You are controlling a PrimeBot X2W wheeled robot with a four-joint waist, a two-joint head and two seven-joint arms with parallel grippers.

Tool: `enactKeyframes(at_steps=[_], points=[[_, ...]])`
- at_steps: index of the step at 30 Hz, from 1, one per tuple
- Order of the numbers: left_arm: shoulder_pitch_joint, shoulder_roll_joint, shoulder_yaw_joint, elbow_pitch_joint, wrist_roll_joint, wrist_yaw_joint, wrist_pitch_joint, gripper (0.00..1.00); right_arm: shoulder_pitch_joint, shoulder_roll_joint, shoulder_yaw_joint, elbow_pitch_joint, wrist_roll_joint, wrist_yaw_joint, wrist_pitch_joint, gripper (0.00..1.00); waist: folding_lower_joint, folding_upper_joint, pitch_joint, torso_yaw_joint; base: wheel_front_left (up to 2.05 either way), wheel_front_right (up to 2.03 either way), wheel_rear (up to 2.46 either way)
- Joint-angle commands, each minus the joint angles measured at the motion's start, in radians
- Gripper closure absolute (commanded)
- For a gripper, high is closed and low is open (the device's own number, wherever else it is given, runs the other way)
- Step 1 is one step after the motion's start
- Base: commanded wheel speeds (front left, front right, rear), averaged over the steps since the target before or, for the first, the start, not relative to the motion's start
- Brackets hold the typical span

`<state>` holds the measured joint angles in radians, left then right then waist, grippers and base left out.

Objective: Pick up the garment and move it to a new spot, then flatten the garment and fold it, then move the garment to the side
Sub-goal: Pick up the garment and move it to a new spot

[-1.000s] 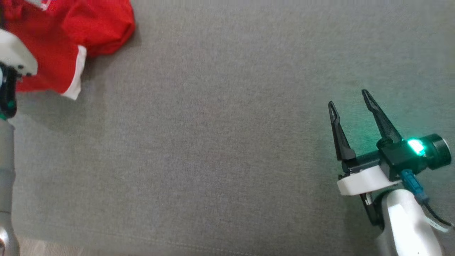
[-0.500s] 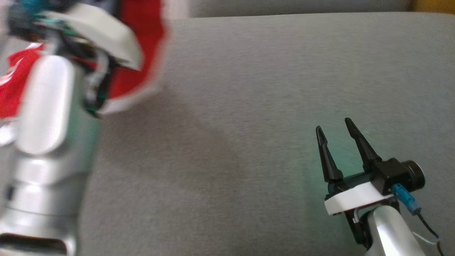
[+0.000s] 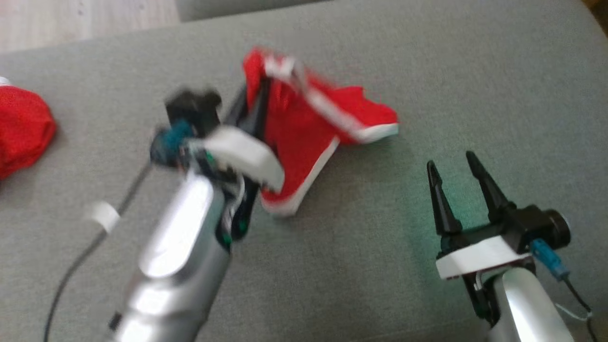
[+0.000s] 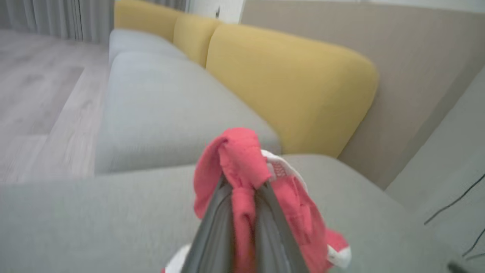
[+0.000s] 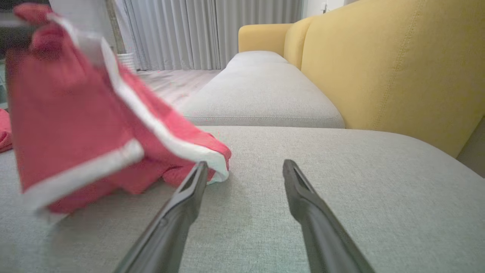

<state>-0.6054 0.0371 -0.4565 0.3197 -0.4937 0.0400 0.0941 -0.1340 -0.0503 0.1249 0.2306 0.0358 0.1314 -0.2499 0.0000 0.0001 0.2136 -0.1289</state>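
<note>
The garment [image 3: 308,123] is red with white trim. It hangs blurred from my left gripper [image 3: 254,102], with its lower edge draped on the grey sofa cushion [image 3: 332,266]. In the left wrist view my left gripper [image 4: 242,185] is shut on a bunched fold of the garment [image 4: 238,155]. My right gripper [image 3: 451,164] stands open at the lower right, a little to the right of the cloth. In the right wrist view my right gripper [image 5: 244,165] holds nothing, and the garment [image 5: 75,125] hangs to the left of its left finger.
Another red cloth [image 3: 21,126] lies at the left edge of the cushion. A dark cable [image 3: 85,251] trails from my left arm. Yellow back cushions [image 5: 394,64] rise on one side, wooden floor [image 3: 85,19] lies beyond the far edge, and a second grey seat [image 5: 261,94] continues ahead.
The head camera has shifted. My left arm has swung the garment from the upper left toward the middle of the cushion. The right gripper stays open but has moved.
</note>
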Motion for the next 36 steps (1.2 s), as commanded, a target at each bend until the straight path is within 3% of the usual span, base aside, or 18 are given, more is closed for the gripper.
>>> enactKeyframes(at_steps=[1, 10, 13, 14, 27, 36], points=[[-0.01, 0.015, 0.017, 0.003, -0.006, 0.012, -0.023, 1.0, -0.043, 0.0, 0.023, -0.043, 0.008, -0.001, -0.012, 0.0, 0.0, -0.0001, 0.036, -0.017, 0.0, 0.0, 0.0], [0.003, 0.028, 0.041, 0.221, -0.012, 0.039, -0.162, 1.0, -0.051, 0.0, 0.02, -0.055, -0.001, -0.001, -0.012, 0.0, 0.0, -0.0001, 0.094, -0.017, 0.0, 0.0, 0.0], [-0.007, 0.034, 0.046, 0.267, -0.008, 0.034, -0.206, 0.47, -0.05, 0.0, 0.014, -0.052, -0.008, -0.001, -0.012, 0.0, 0.0, -0.0001, 0.094, -0.008, 0.0, 0.0, 0.0], [-0.012, 0.037, 0.045, 0.279, -0.003, 0.03, -0.223, 0.0, -0.049, 0.0, 0.012, -0.051, -0.01, -0.001, -0.012, 0.0, 0.0, -0.0001, 0.092, -0.003, 0.0, 0.0, 0.0], [0.031, 0.041, 0.032, 0.302, -0.009, -0.033, -0.331, 0.0, -0.019, 0.0, -0.008, -0.029, -0.029, -0.001, -0.012, 0.0, 0.0, -0.0001, -0.032, 0.059, 0.0, 0.0, 0.0], [0.224, 0.076, 0.038, 0.197, -0.01, -0.004, -0.348, 0.0, 0.05, 0.0, -0.033, -0.012, -0.04, -0.001, -0.012, 0.0, 0.0, -0.0001, -0.164, 0.096, 0.0, 0.0, 0.0]])
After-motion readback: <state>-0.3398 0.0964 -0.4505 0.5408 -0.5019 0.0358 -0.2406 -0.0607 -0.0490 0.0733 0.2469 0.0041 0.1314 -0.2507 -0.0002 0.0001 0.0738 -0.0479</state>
